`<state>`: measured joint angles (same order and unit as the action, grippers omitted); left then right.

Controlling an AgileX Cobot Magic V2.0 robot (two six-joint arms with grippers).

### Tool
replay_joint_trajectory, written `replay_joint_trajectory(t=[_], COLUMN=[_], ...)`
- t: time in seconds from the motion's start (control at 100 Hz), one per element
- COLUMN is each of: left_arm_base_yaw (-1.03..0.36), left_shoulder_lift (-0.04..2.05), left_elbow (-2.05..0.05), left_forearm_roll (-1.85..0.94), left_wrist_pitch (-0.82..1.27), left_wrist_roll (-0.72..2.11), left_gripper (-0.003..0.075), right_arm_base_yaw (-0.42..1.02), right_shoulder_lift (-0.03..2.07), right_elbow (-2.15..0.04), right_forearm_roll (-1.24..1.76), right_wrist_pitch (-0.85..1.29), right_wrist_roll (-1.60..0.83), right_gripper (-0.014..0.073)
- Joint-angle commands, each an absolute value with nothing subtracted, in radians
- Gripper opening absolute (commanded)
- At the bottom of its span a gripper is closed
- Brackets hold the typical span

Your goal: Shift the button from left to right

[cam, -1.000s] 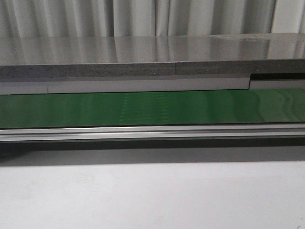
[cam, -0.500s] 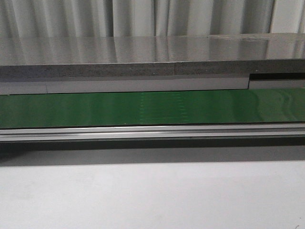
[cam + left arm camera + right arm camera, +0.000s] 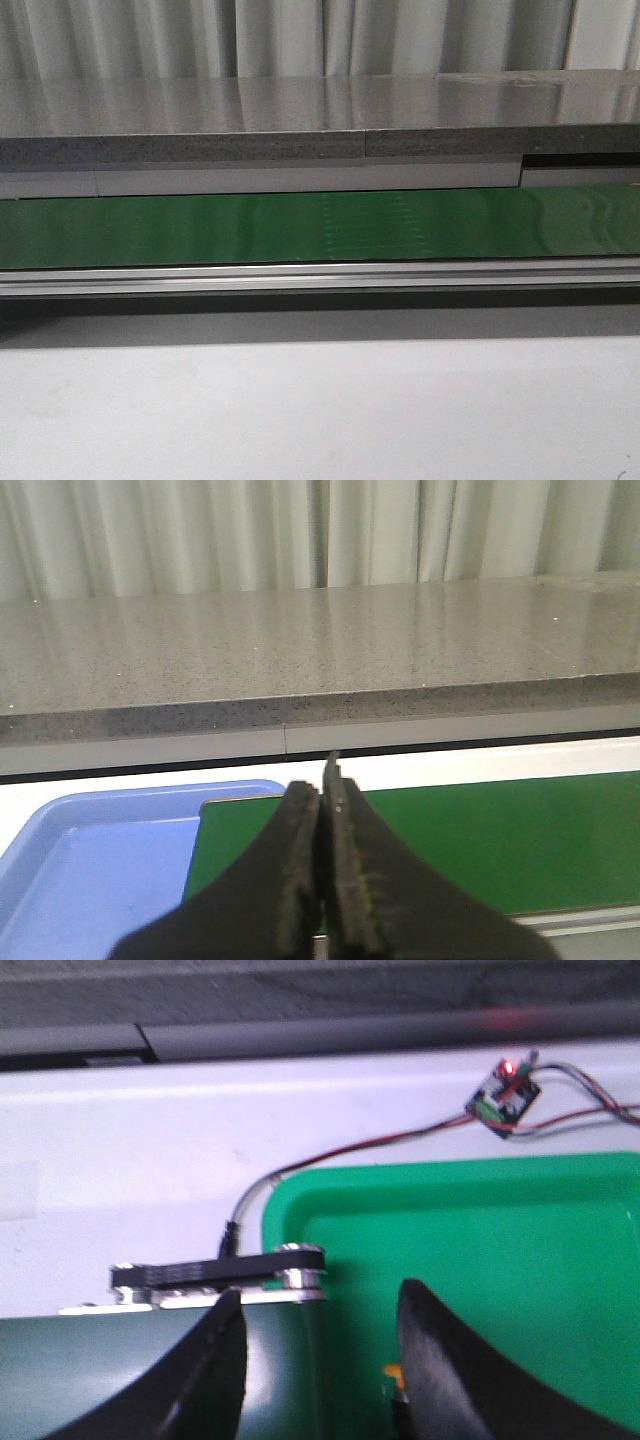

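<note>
Front view shows only the green belt (image 3: 200,230), its faint sheen patch drifting rightward, so your conveyor is running; no button appears there. Your left gripper (image 3: 322,810) is pinched closed and empty, while your right gripper (image 3: 320,1335) gapes over the green tray (image 3: 480,1230), an orange speck (image 3: 393,1372) between its fingers.

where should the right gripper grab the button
Only an orange sliver of the button shows, beside one finger of the open right gripper, at the edge of the green tray. Its body is hidden, so probably come from above and close on the sides under the cap; pose can't be confirmed.
</note>
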<state>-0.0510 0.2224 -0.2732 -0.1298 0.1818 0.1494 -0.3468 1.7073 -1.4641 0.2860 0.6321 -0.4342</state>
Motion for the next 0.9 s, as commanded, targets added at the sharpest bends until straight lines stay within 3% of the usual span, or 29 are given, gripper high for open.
replay_joint_trajectory(t=[0.0, 0.41, 0.89], left_arm_base_yaw=[-0.06, -0.06, -0.06], left_shoulder_lift=[0.229, 0.229, 0.229], left_elbow=[-0.301, -0.301, -0.301], left_forearm_roll=[-0.139, -0.139, -0.139], left_wrist_pitch=[0.094, 0.094, 0.094], left_wrist_roll=[0.144, 0.144, 0.144], left_gripper=[-0.002, -0.002, -0.002], right_arm_base_yaw=[-0.305, -0.159, -0.111], right_shoulder_lift=[1.598, 1.234, 0.743], right_elbow=[-1.457, -1.083, -0.71], right_forearm_roll=[0.305, 0.311, 0.38], right_wrist_pitch=[0.552, 0.34, 0.327], right_wrist_roll=[-0.454, -0.461, -0.461], right_gripper=[0.0367, 0.0367, 0.0363])
